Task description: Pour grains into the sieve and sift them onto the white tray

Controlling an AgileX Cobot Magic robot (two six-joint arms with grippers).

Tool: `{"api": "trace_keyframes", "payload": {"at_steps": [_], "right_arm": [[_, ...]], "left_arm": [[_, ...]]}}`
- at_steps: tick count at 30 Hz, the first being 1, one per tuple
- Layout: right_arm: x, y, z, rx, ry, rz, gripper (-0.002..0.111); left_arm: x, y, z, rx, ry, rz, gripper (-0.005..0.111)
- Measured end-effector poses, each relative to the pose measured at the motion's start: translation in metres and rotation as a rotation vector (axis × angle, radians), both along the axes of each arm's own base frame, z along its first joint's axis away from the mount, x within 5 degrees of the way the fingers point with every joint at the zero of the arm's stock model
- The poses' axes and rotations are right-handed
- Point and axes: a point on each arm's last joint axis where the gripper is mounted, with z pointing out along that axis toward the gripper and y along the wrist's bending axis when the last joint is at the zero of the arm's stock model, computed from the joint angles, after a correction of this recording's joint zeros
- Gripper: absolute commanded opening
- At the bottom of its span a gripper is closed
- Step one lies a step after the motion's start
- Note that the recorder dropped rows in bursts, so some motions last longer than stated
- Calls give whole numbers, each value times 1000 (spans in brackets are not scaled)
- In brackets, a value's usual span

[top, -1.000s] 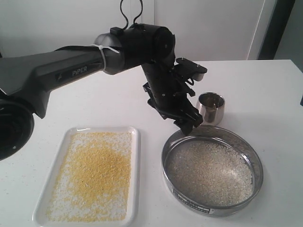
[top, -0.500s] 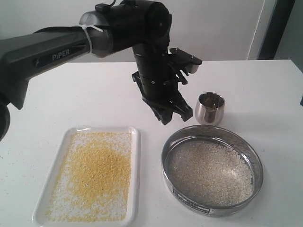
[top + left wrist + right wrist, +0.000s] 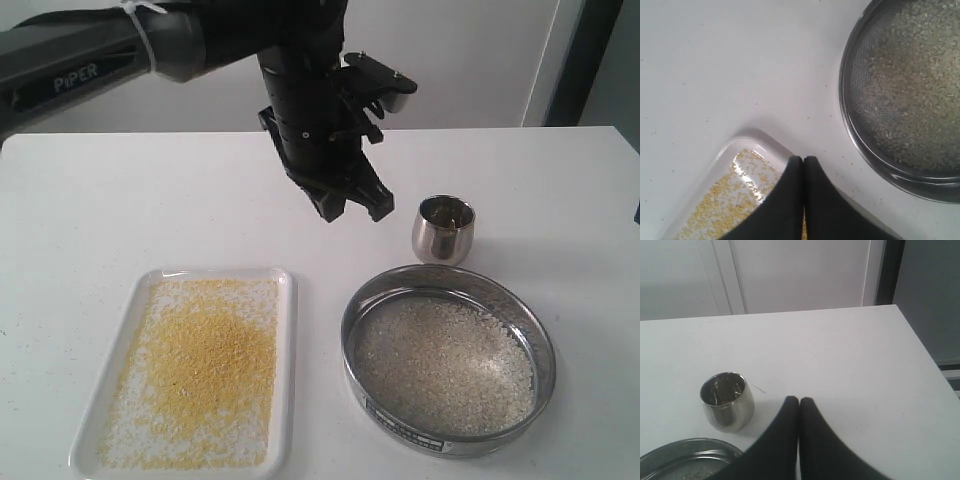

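Note:
The white tray point(image 3: 289, 360) lies at the front left, covered with golden-yellow grains point(image 3: 205, 365) and some whitish ones. To its right stands the round metal sieve point(image 3: 440, 428), with whitish grains point(image 3: 445, 365) spread over its mesh. My left gripper point(image 3: 356, 210) hangs shut and empty high above the table, behind the gap between tray and sieve. In the left wrist view its joined tips point(image 3: 803, 159) sit over the tray's corner point(image 3: 747, 137), with the sieve point(image 3: 850, 125) off to one side. My right gripper point(image 3: 799, 400) is shut and empty above bare table.
A small rounded steel cup point(image 3: 443, 230) stands upright just behind the sieve; it also shows near my right gripper as the cup point(image 3: 726, 401), next to the sieve's rim point(image 3: 685, 445). A few stray grains lie on the white table point(image 3: 855, 165).
My left gripper has risen up and to the left from just above the sieve's far rim, and its jaws have gone from open to shut. Tray, sieve and cup have not moved.

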Motion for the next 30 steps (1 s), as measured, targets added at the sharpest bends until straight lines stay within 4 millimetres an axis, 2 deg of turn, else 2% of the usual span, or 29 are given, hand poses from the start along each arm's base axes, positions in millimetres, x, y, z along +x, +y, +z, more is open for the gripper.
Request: {"api": "trace_keyframes", "payload": {"at_steps": [4,8,13,24,30], "right_arm": [[0,0,0,0,0,0,0],[0,0,0,8,0,-3,0],[0,0,0,16,0,-5,0],[0,0,0,16,0,-5,0],[0,0,0,17,0,-6,0]], "left_arm": [[-3,5,11,-13,-16,17,0],[-12,20,25,6,-46,42,0],[-23,35,25,51,-43,61,0],[-69,85,22,125,11,123,0],[-91,106,19,35,-46,164,0]]}}
